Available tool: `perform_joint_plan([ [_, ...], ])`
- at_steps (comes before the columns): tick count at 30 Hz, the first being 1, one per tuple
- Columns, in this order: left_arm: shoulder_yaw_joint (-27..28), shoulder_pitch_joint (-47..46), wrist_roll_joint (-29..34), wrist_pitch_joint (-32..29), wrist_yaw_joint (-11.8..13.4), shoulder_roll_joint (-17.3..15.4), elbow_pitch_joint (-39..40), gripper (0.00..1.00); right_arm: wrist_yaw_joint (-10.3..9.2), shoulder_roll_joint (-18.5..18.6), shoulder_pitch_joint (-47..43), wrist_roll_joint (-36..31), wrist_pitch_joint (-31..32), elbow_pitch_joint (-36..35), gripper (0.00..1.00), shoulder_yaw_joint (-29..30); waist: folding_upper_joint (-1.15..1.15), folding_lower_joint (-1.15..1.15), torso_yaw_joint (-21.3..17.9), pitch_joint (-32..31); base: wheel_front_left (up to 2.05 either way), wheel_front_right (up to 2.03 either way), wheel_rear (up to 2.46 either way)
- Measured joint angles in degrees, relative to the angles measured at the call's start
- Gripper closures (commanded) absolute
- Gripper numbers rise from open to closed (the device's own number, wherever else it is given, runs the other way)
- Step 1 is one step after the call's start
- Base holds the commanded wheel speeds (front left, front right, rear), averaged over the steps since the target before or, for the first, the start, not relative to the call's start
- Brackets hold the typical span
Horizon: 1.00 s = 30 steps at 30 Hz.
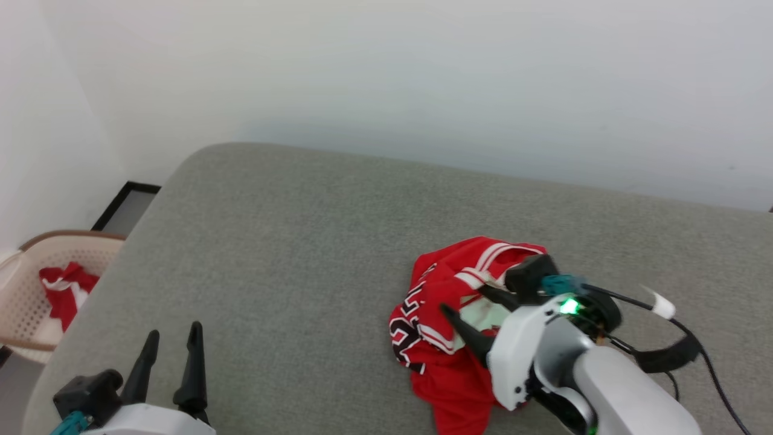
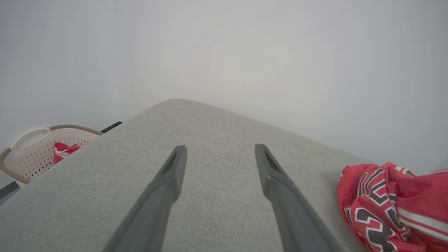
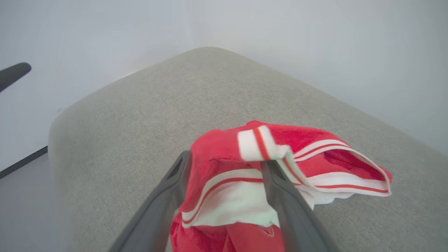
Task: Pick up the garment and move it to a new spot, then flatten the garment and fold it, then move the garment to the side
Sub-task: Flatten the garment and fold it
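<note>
One padded surface (image 1: 290,241) spreads across the scene, covered in grey woven cloth with a fine, even grain; its far left corner is rounded and its edges curve softly down. Two plain pale walls (image 1: 423,72) meet behind it. To the left, a strip of grey floor (image 3: 21,203) runs below a thin black skirting line (image 3: 21,162).

One laundry basket (image 1: 36,254) stands on the floor at the far left, just beside the surface. It is beige plastic, pierced with small holes, with a brown rim and a cut-out handle. One bundle of red and white cloth (image 1: 63,290) lies inside it.

One garment (image 1: 447,290), the red jersey, sits crumpled in a heap on the near right part of the surface. Its cloth is soft and creased, with white parts, red-and-white striped trim, and black white-edged lettering folded over on its left side.

Two pincers are counted, each with two long, dark, tapered fingers. The left pincer (image 1: 175,329) is at the near left above bare grey cloth, well apart from the jersey, its fingers spread wide around nothing. The right pincer (image 1: 464,299) is on a white arm with a green light and black cables. Its fingers are also spread wide, with jersey folds lying loose between them and a striped band draped on one fingertip.
</note>
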State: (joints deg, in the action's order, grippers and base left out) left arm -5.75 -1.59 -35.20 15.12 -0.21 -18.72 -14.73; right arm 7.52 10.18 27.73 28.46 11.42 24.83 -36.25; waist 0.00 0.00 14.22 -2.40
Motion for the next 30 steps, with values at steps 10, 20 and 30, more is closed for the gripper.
perform_joint_plan([
  [10,0.2,1.1,0.0,0.0,0.6,-0.4,1.3,0.0,0.0,0.3,-9.6,-4.2,2.1,-9.9,0.0,11.3,0.0,0.0,-2.3,-0.9,0.0,0.0,0.0],
  [20,0.6,2.2,-0.6,0.0,1.0,-0.7,2.4,0.0,0.0,-2.3,-19.7,-8.6,4.6,-16.1,0.0,19.8,0.0,0.0,-3.6,-0.8,0.0,0.0,0.0],
  [30,-0.2,2.1,-0.6,-0.1,1.1,-0.8,2.7,0.0,0.0,-2.9,-20.6,-10.1,7.6,-16.8,0.0,21.1,0.0,0.0,-3.2,0.0,0.0,0.0,0.0],
])
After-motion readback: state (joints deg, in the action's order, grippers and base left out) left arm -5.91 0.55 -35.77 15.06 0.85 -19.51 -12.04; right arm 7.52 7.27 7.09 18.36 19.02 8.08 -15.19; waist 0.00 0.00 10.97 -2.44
